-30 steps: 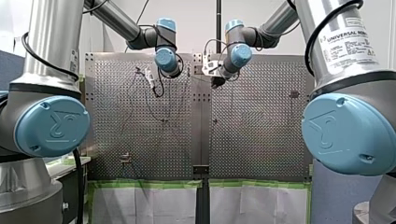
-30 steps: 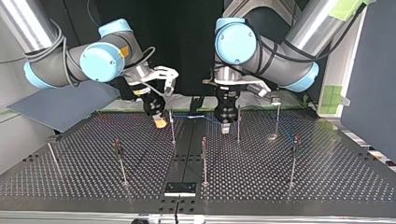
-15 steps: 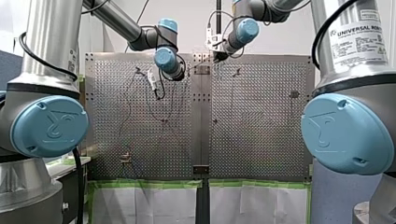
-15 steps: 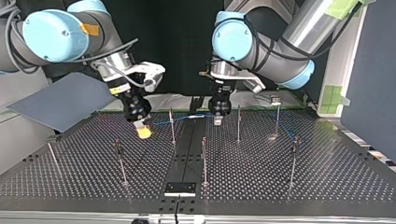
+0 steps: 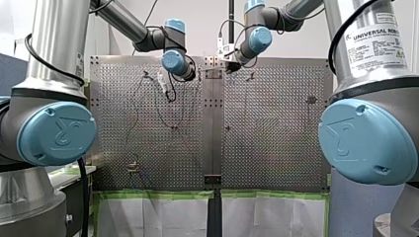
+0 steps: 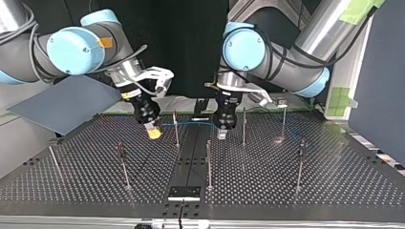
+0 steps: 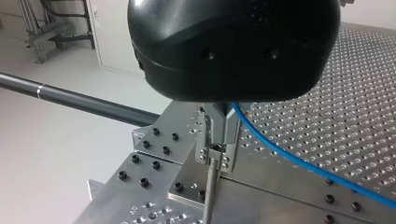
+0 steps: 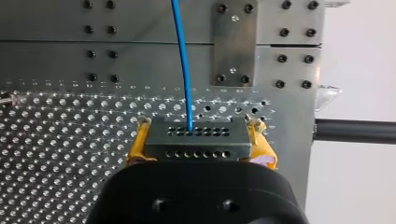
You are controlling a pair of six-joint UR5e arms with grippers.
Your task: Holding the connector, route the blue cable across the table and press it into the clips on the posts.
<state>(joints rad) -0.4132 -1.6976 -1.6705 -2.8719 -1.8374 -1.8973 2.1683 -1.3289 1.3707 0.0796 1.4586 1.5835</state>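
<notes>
Blue cable (image 8: pixel 182 60), light and limp, is best steered by its rigid connector (image 8: pixel 196 133), clamped in my right tool (image 8: pixel 201 144); my left tool (image 7: pixel 219 133) is pinched closed alongside.

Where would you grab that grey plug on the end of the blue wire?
Grip the connector by its two short ends, from behind, as my right gripper does with its yellow pads: the blue cable leaves its front face.

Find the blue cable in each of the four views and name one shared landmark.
Front view: too faint to tell.
Top view: thin blue cable spans the far middle.
Left wrist view: runs past my left gripper.
Right wrist view: runs ahead from the grey metal connector in my right gripper.
Shared landmark: perforated metal table.
</notes>
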